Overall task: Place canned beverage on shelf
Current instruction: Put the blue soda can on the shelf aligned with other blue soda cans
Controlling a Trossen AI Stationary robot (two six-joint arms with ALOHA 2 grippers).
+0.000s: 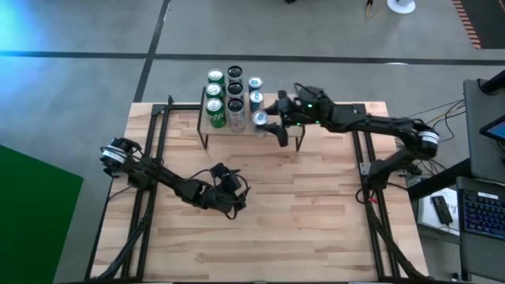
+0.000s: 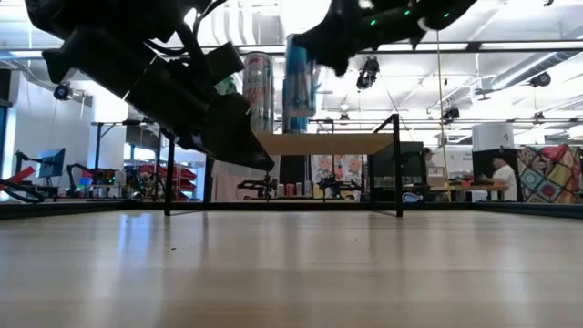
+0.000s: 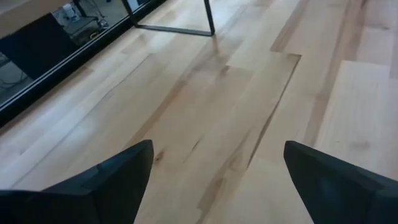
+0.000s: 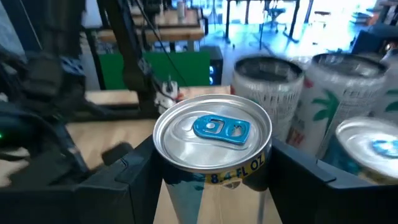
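The shelf [image 1: 245,130] stands at the table's far middle, and its light plank [image 2: 323,143] rests on thin black legs. On it stand green cans [image 1: 215,106], white cans [image 1: 235,91] and blue cans [image 1: 256,88]. My right gripper [image 1: 272,122] is shut on a blue-and-silver can [image 1: 260,118] at the shelf's near right part, next to the others. The can also shows in the low view [image 2: 297,87]. My left gripper [image 1: 229,197] is open and empty over the table's middle left, and its fingers [image 3: 118,180] hang above bare wood. My right gripper pinches the can's upper wall just below its rim [image 4: 163,169] between its two fingers [image 4: 298,174], one on each side. The fingers come from the table's right side, about level. The can is upright with its base held above the plank.
Black metal frames [image 1: 154,150] run along the table's left and right sides. Open wood [image 1: 300,205] lies in front of the shelf. A desk with a keyboard [image 1: 481,213] stands beyond the table's right edge.
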